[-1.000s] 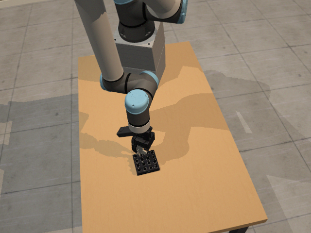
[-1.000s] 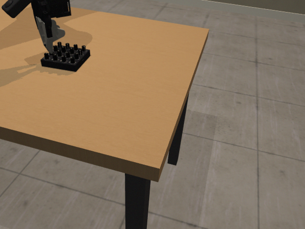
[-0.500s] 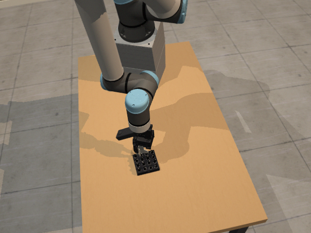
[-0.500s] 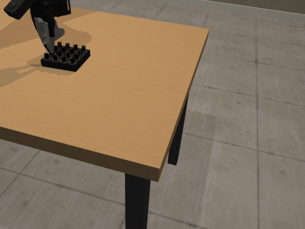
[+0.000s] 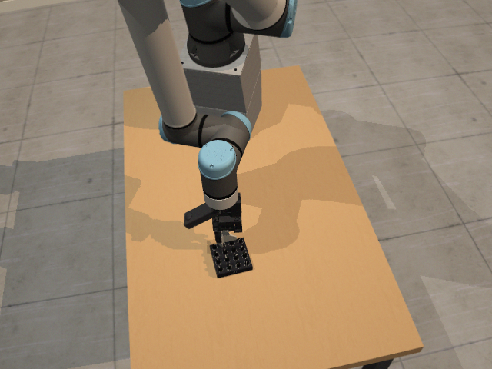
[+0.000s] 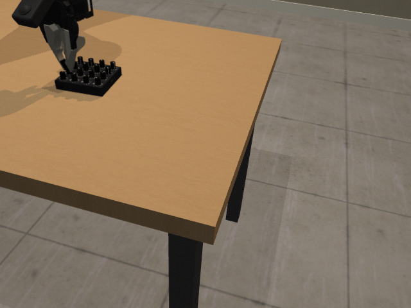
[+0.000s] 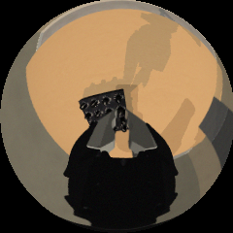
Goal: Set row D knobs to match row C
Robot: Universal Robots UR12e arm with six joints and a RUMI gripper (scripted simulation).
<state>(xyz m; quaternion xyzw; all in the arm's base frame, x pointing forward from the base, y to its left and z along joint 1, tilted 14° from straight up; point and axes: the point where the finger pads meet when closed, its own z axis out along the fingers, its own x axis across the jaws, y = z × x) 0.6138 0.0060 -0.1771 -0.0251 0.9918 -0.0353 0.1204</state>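
Observation:
The knob box [image 5: 231,257] is a small black square block with a grid of black knobs, lying on the wooden table near its middle. It also shows in the exterior view [image 6: 88,76] and in the wrist view [image 7: 103,108]. My gripper [image 5: 221,240] points down at the box's far edge, nearest the arm's base. Its fingers [image 6: 66,67] are shut on one knob in the edge row on that side; the wrist view shows the knob [image 7: 120,121] between the fingertips. I cannot read the knob marks or which row this is.
The arm's grey pedestal [image 5: 223,89] stands at the far end of the table. The table edge [image 6: 262,99] runs along the right in the exterior view, with tiled floor beyond.

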